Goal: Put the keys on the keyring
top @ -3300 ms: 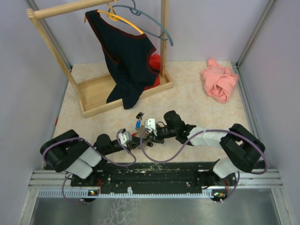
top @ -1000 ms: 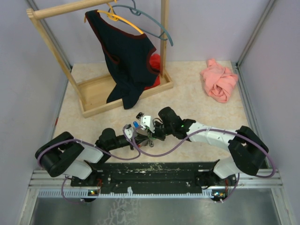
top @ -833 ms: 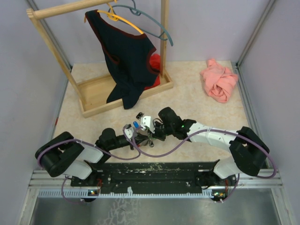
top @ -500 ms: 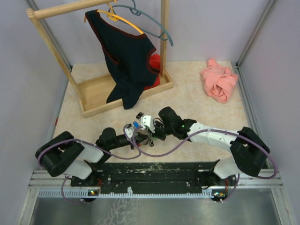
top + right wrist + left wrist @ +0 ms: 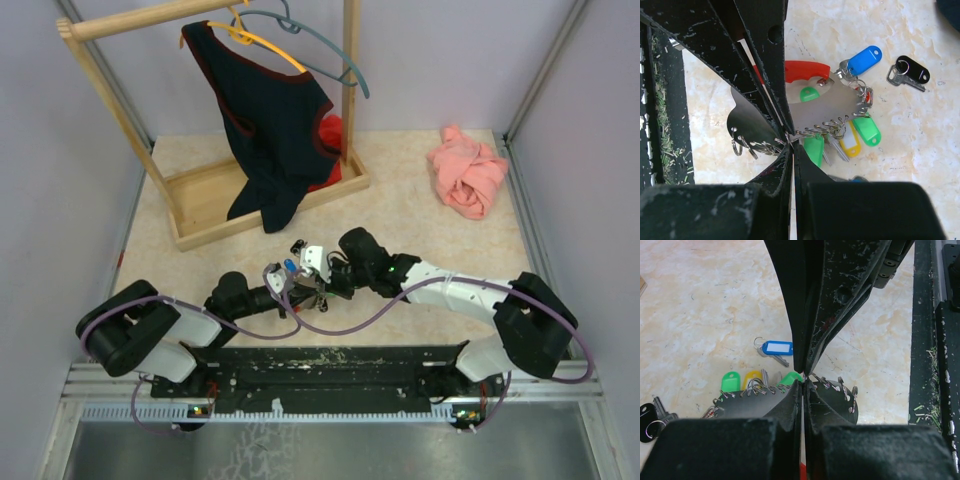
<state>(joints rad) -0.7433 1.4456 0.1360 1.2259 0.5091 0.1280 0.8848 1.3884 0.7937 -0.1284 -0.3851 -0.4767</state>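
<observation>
Keys (image 5: 867,132) with green and yellow plastic tags hang from small wire rings along the edge of a thin silvery plate (image 5: 825,107), low over the marbled counter (image 5: 400,200) just toward 6 o'clock from its centre, where the two arms meet. A blue-tagged key (image 5: 864,60) hangs by its ring from the end of the plate at about 1 o'clock in the right wrist view, and a black key (image 5: 910,72) lies apart at 2 o'clock. A red handle (image 5: 802,70) shows behind the plate. The right pincer (image 5: 790,142) is closed, its tips meeting at the ring-lined edge of the plate. The left pincer (image 5: 802,382) is closed too, tips at the same edge; whether either truly pinches the plate cannot be told. At 11 o'clock stands a wooden rack (image 5: 200,205) whose shallow box-like base holds a red cloth (image 5: 328,135) and the hem of a dark garment (image 5: 270,120) hung from a hanger. A pink cloth (image 5: 465,170) lies crumpled at 2 o'clock.
</observation>
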